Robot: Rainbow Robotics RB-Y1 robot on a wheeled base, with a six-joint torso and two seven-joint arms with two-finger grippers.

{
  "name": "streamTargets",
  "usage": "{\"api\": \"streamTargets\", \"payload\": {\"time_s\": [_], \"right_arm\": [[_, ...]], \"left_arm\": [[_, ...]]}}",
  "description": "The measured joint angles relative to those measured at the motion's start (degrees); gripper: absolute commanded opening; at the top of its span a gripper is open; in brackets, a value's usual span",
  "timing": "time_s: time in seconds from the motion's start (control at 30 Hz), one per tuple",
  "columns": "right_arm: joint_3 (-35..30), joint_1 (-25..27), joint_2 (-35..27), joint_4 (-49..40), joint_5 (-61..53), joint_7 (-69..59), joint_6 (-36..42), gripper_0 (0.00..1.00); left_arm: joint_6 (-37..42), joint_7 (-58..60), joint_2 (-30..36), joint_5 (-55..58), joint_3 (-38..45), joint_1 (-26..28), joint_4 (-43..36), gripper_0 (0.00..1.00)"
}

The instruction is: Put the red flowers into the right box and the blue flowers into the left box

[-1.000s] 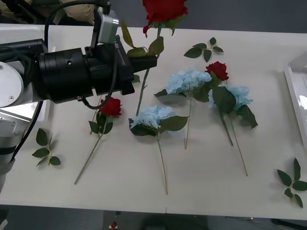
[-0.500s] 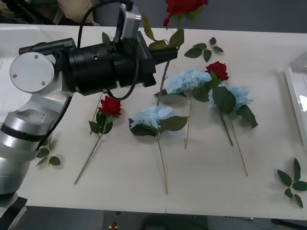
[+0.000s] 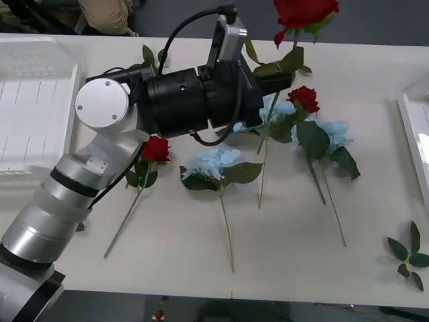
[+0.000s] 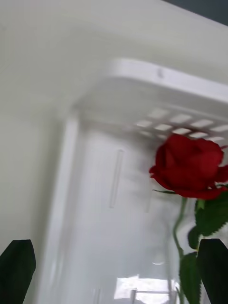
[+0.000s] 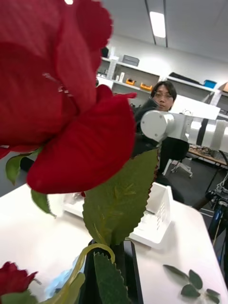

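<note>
My left gripper [image 3: 280,74] hangs over the table's far middle, shut on the stem of a red rose [image 3: 305,11] whose bloom stands above it. That bloom [image 5: 57,85] looms close before the black fingers [image 5: 130,275] in the left wrist view. Two more red flowers [image 3: 155,149] [image 3: 305,98] lie on the table among three pale blue flowers [image 3: 214,161] [image 3: 268,109] [image 3: 333,133]. The left box [image 3: 33,100] sits far left, the right box [image 3: 417,127] at the right edge. My right gripper [image 4: 114,278] is open over a white bin [image 4: 118,71] with a red rose [image 4: 190,166] in it.
Loose green leaf sprigs lie at the near right [image 3: 409,255], the far middle [image 3: 298,67] and the far left [image 3: 151,55]. My left arm [image 3: 100,161] crosses the table's left half, above the leftmost rose. The near middle of the table [image 3: 281,261] is bare.
My left arm has swung right with the red rose held up, from the table's left part to its far middle. The left box has come out from behind the arm.
</note>
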Motion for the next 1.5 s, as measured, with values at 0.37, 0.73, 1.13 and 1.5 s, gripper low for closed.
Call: {"api": "streamTargets", "payload": {"time_s": [0.37,0.73,1.13,1.5], "right_arm": [[-21.54,22.42,0.0,-32.79,-20.94,1.86,6.55,1.0],[-28.6,36.35,0.0,-38.32,-42.22,18.48,5.48,1.0],[-23.15,39.17,0.01,-38.32,-60.74,33.24,4.11,1.0],[-13.95,39.16,0.01,-38.33,-72.21,35.83,4.05,1.0]], "left_arm": [[-2.02,0.0,-3.03,2.12,-1.96,0.0,0.05,0.0],[-3.55,0.0,-3.03,2.85,-2.0,0.0,0.08,0.0],[-3.79,0.0,-3.03,3.25,-2.23,0.0,0.08,0.0],[-3.79,0.0,-3.03,3.25,-2.23,0.0,0.08,0.0]]}}
